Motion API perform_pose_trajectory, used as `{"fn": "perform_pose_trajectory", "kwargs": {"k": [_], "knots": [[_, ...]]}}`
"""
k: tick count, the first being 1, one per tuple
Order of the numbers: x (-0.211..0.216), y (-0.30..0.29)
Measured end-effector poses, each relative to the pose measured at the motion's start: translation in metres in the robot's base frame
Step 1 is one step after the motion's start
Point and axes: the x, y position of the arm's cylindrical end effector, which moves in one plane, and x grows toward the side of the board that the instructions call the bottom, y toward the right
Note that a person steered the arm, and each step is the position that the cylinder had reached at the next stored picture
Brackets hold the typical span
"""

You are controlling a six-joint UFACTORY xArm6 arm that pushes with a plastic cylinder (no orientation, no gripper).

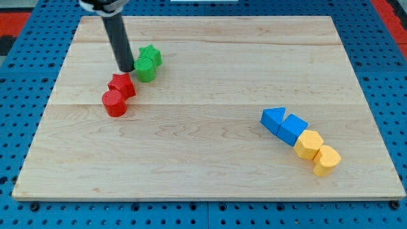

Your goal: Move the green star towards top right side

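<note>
Eight blocks: lay on the wooden board (210, 70), gathered in two groups, one near the top left corner and one toward the bottom right corner.
Green star (151, 55): sat in the upper left part of the board, near the top edge and well apart from the top right corner.
Green cylinder (144, 69): stood just below the star, touching it on the side nearer the bottom edge.
Red star (121, 84): lay below and to the left of the green pair, close to the cylinder; whether the two touched I could not tell.
Red cylinder (115, 103): touched the red star on its lower left, toward the left edge.
Blue blocks: a wedge-like blue one (274, 119) and a second blue block (292, 129) pressed together right of centre, toward the bottom right corner.
Yellow blocks: one yellow block (310, 144) touched the second blue one, and a yellow heart-like block (327, 159) ended the row nearest the bottom right corner.
My tip (126, 69): rested on the board just left of the green cylinder, above the red star, with the green star up and to its right.
Jaws: the rod carried none, so no open or closed state could be told.
Surround: a blue pegboard (25, 76) framed the board.
</note>
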Motion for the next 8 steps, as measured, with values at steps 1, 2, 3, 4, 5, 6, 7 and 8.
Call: {"fn": "perform_pose_trajectory", "kwargs": {"k": [1, 2, 3, 4, 5, 6, 7, 8], "knots": [[-0.017, -0.022], [-0.017, 0.038], [-0.022, 0.107], [-0.017, 0.18], [-0.024, 0.243], [-0.005, 0.246], [0.007, 0.241], [-0.015, 0.27]]}}
